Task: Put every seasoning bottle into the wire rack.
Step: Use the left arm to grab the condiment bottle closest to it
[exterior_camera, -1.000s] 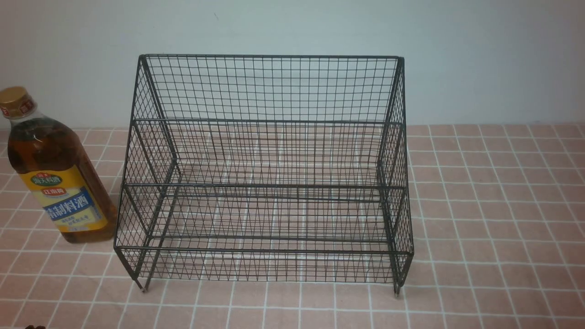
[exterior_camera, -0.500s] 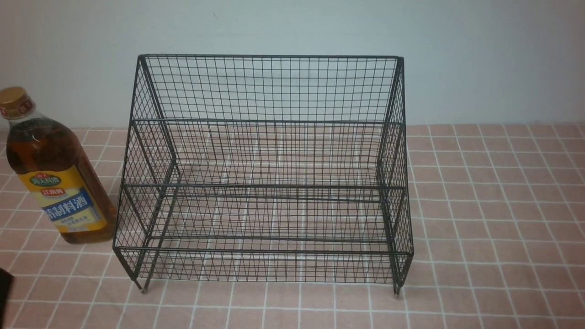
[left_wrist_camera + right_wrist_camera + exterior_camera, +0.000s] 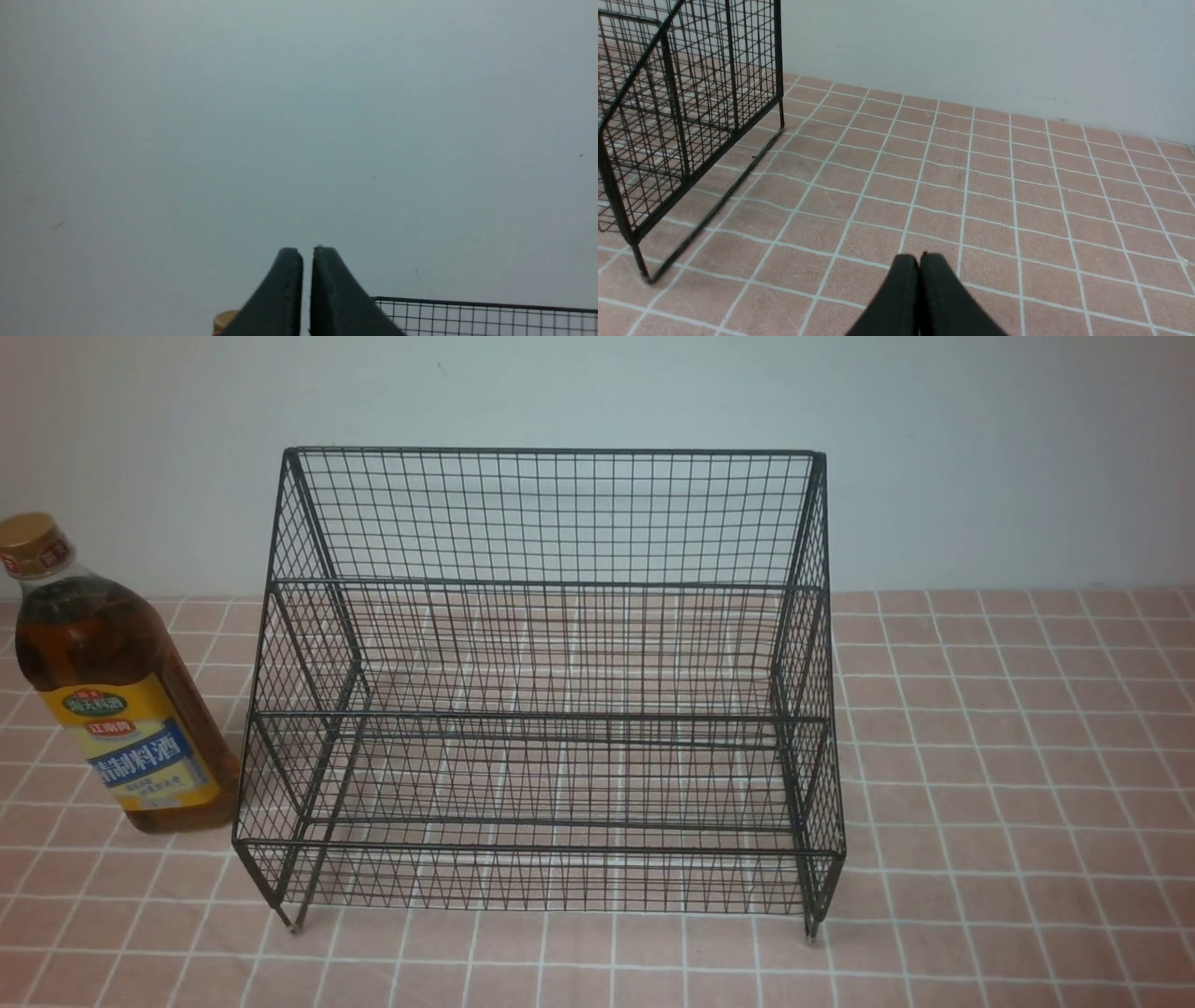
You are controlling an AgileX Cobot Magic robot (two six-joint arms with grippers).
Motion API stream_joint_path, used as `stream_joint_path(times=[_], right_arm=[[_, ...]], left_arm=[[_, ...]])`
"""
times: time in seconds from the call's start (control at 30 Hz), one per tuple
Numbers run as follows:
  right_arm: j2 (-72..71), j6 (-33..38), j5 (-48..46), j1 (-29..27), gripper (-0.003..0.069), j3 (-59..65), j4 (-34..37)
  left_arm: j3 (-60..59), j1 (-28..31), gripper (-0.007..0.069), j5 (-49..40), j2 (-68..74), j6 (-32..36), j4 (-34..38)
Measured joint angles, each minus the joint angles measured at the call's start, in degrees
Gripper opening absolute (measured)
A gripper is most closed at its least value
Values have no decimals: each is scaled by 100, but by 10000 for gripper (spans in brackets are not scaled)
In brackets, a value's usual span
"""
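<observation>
A seasoning bottle of amber liquid with a gold cap and yellow label stands upright on the tiles, just left of the wire rack. The black two-tier rack holds nothing. Neither arm shows in the front view. In the left wrist view my left gripper is shut on nothing and points at the pale wall, with the bottle's gold cap and the rack's top edge low in the picture. My right gripper is shut and empty above the tiles, off the rack's right side.
Pink tiles with white grout cover the table on both sides of the rack and in front of it. A pale wall rises close behind the rack.
A dark shape that showed at the front view's lower left edge half a second ago has gone from sight. Bottle and rack have not moved.
</observation>
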State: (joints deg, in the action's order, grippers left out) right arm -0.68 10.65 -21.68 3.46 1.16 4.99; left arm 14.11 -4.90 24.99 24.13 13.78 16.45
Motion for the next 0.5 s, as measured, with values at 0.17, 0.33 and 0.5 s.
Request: stream_joint_path(times=[0.17, 0.33, 0.5], right_arm=[[0, 0, 0, 0, -14, 0, 0], [0, 0, 0, 0, -14, 0, 0], [0, 0, 0, 0, -14, 0, 0]], left_arm=[[694, 0, 49, 170, 1511, 87, 472], [1194, 0, 174, 856, 2735, 571, 1183], [1597, 0, 360, 1243, 3441, 1344, 1854]])
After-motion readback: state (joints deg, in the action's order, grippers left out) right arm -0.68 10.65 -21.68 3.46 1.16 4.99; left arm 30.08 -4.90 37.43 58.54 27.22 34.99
